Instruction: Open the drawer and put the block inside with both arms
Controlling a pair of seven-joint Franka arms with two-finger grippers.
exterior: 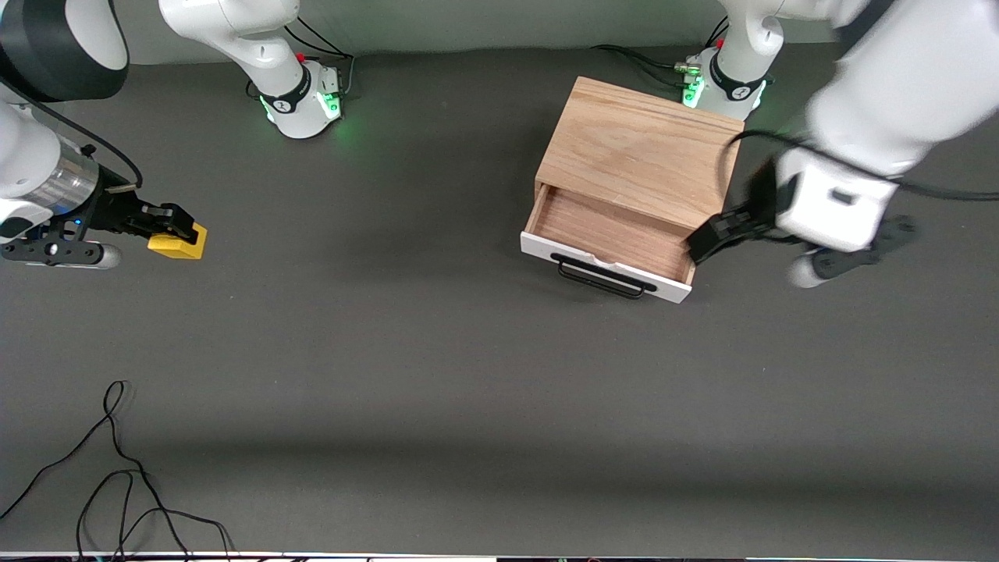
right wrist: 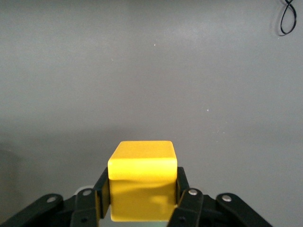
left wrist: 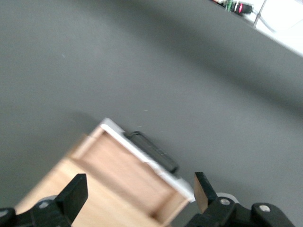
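The oak cabinet (exterior: 640, 148) stands toward the left arm's end of the table. Its drawer (exterior: 605, 269) is pulled out, showing the wood interior (exterior: 609, 234) and the black handle (exterior: 601, 279). My left gripper (exterior: 706, 242) is open and empty, high above the open drawer's corner at the left arm's end. The left wrist view shows the drawer (left wrist: 128, 172) between its spread fingers (left wrist: 75, 191). My right gripper (exterior: 168, 226) is shut on the yellow block (exterior: 178, 243), high over the table toward the right arm's end. The block (right wrist: 142, 179) fills the right wrist view between the pads.
Loose black cables (exterior: 117, 468) lie at the near edge of the table toward the right arm's end. The two arm bases (exterior: 304, 97) with green lights stand along the table's edge farthest from the front camera. Bare grey table lies between block and cabinet.
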